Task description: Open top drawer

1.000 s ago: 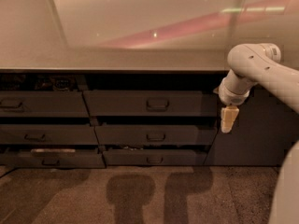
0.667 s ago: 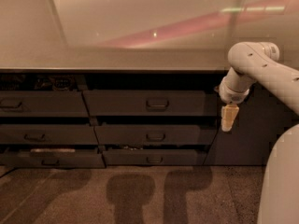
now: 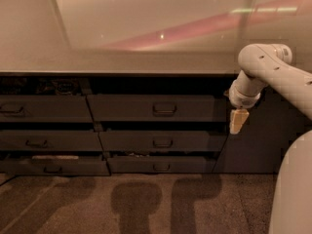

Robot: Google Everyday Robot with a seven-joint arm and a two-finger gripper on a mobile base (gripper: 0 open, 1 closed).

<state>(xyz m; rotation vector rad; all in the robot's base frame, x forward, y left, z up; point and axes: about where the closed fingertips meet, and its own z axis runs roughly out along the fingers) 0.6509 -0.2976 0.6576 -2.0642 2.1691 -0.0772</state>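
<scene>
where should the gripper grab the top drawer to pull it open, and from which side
Take the small loop handle centred on the top drawer front, coming straight in from the room side. It is a wide, low horizontal loop, so a pinch across its bar from above and below probably suits best. The gripper hangs pointing down beyond the drawer's right end, so it would need to shift left and turn toward the front.

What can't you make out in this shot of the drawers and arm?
Camera view:
Inside of the wide dark grey top drawer: hidden by its front and shadow.
Clutter above the left dark grey drawer: too dark to identify.
White robot arm: cut off by right edge; its pale end effector hangs right of the top drawer.
</scene>
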